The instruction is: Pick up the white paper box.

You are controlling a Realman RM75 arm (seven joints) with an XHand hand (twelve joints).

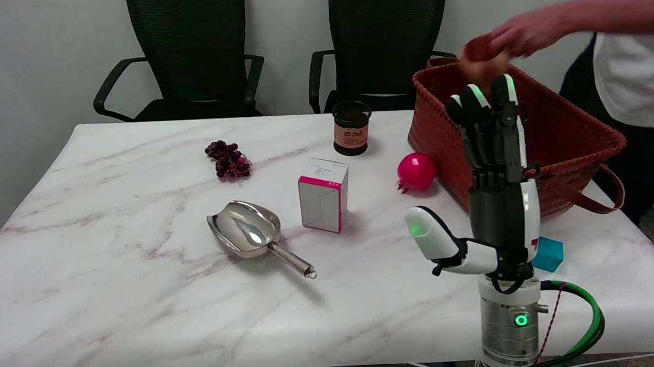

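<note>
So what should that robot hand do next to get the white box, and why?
Probably swing left toward the box. The right hand is open, fingers up and thumb out, holding nothing, and stands apart from the box, off to its right in the picture. The box stands upright with bare table around it, so the way looks free.

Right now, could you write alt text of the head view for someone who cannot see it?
A robot's open right hand hovers upright over a marble table, right of a white paper box standing untouched. Nearby lie a metal scoop, grapes and a woven basket.
</note>
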